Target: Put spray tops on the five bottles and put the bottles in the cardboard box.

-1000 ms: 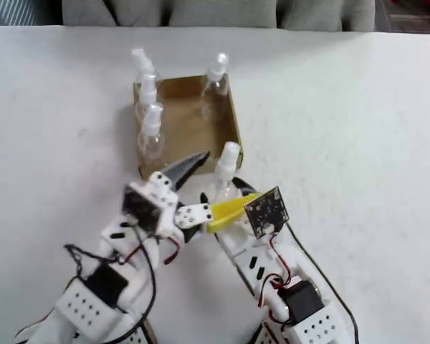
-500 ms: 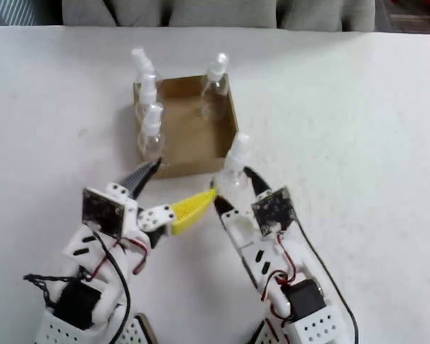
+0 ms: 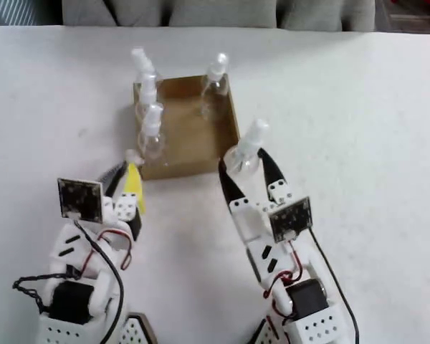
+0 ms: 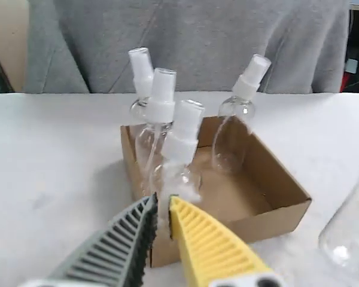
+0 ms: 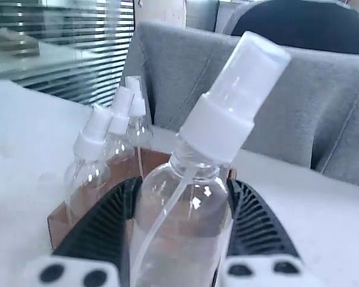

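Right jaws around bottle (image 3: pixel 241 160); left jaws together

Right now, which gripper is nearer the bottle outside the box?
Right. The right gripper is shut on that spray bottle beside the cardboard box, at its near right corner; the left gripper sits shut at the near left corner.

txt: none legible | labels: none | bottles, box, grippers: no readable print
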`<state>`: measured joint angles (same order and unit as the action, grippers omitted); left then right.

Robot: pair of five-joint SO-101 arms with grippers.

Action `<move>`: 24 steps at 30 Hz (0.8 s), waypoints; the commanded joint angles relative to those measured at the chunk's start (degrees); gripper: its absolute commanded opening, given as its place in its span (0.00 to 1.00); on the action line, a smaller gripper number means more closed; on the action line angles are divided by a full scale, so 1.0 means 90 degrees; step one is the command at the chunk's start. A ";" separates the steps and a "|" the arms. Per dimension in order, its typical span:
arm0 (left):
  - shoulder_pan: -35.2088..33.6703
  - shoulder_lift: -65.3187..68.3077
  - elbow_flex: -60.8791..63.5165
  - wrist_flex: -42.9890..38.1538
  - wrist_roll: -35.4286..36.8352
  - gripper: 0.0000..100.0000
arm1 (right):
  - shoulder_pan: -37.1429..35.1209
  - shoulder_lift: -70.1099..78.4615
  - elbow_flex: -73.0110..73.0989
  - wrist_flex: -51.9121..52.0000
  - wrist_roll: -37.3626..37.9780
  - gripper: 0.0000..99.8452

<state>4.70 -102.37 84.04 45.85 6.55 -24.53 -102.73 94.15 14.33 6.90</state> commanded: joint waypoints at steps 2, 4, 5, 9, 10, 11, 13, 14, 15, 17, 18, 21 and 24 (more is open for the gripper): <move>-0.0493 0.0044 0.0850 -0.0059 0.0068 0.06 | 0.0083 -0.0024 -0.0361 -0.1118 0.0098 0.02; -0.0523 0.0034 0.1241 -0.0059 0.0068 0.05 | 0.0054 -0.0015 -0.0361 -0.1411 0.0098 0.02; -0.0523 0.0034 0.1387 -0.0137 0.0059 0.05 | 0.0044 -0.0015 -0.0361 -0.1519 0.0098 0.02; -0.0552 0.0044 0.1455 -0.0215 0.0059 0.05 | 0.0034 0.0308 -0.0361 -0.1949 0.0098 0.02; -0.0532 0.0044 0.1455 -0.0176 0.0059 0.05 | 0.0034 0.0513 -0.0361 -0.2154 0.0098 0.02; -0.0523 0.0044 0.1455 -0.0137 0.0059 0.05 | 0.0034 0.0777 -0.0371 -0.2398 0.0098 0.02; -0.0513 0.0044 0.1455 -0.0029 0.0059 0.06 | 0.0034 0.1402 -0.0440 -0.2935 0.0098 0.02; -0.0503 0.0044 0.1455 0.0029 0.0059 0.06 | 0.0034 0.1783 -0.0547 -0.3140 0.0098 0.02; -0.0503 0.0054 0.1455 0.0078 0.0059 0.06 | 0.0034 0.2203 -0.0694 -0.3277 0.0088 0.02; -0.0503 0.0054 0.1455 0.0205 0.0059 0.06 | 0.0034 0.3111 -0.1104 -0.3463 0.0039 0.02; -0.0503 0.0054 0.1455 0.0274 0.0059 0.06 | 0.0034 0.3580 -0.1338 -0.3551 0.0039 0.02; -0.0523 0.0063 0.1455 0.0332 0.0059 0.06 | 0.0034 0.4908 -0.1905 -0.4117 0.0029 0.02; -0.0532 0.0063 0.1455 0.0420 0.0059 0.06 | 0.0034 0.6159 -0.2266 -0.4889 0.0029 0.02</move>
<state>0.22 -102.29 97.14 48.92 6.64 -24.26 -57.54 79.21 -23.30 7.25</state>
